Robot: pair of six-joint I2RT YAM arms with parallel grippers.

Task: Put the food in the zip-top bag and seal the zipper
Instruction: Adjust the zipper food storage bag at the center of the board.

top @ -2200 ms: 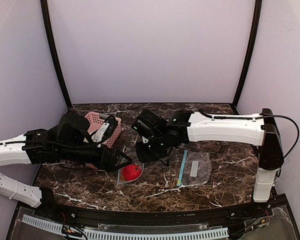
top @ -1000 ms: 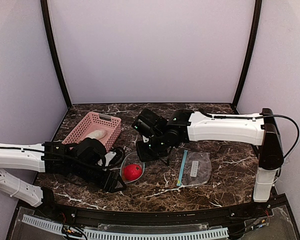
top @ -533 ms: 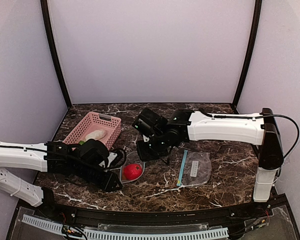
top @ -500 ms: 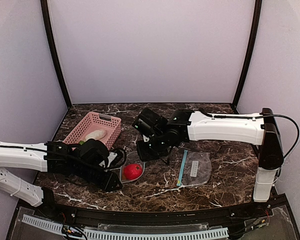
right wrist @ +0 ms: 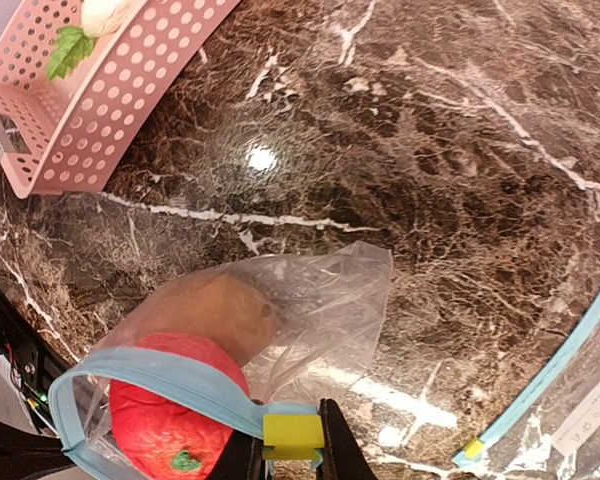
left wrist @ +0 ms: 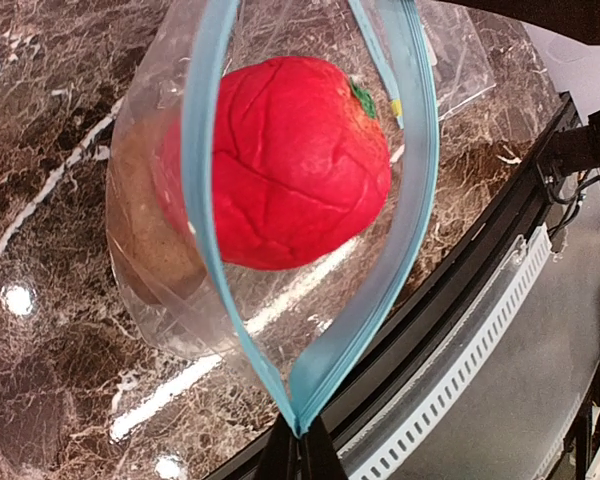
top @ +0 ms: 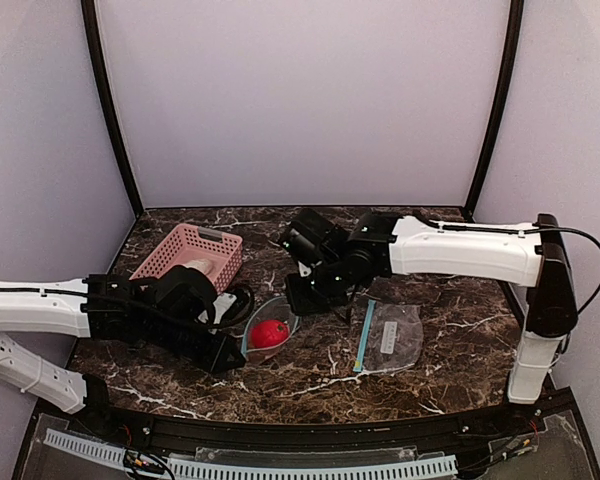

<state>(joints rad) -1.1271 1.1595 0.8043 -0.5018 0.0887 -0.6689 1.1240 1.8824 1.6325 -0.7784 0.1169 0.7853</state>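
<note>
From above, the left gripper [top: 232, 352] and right gripper [top: 315, 300] hold opposite ends of the open bag [top: 280, 315], with the red ball [top: 270, 333] inside.

At the left wrist, closed fingers pinch the blue zipper rim, and the bun [left wrist: 145, 225] lies behind the ball.

At the right wrist, fingers clamp the rim at the yellow slider [right wrist: 292, 432]. The whitish piece [right wrist: 105, 12] and sprig [right wrist: 70, 48] sit in the pink basket [right wrist: 130, 110].

Dark marble tabletop [top: 310, 375] w/ white veins, plain lilac walls [top: 300, 100] back & sides, black corner posts [top: 111, 110].
</note>
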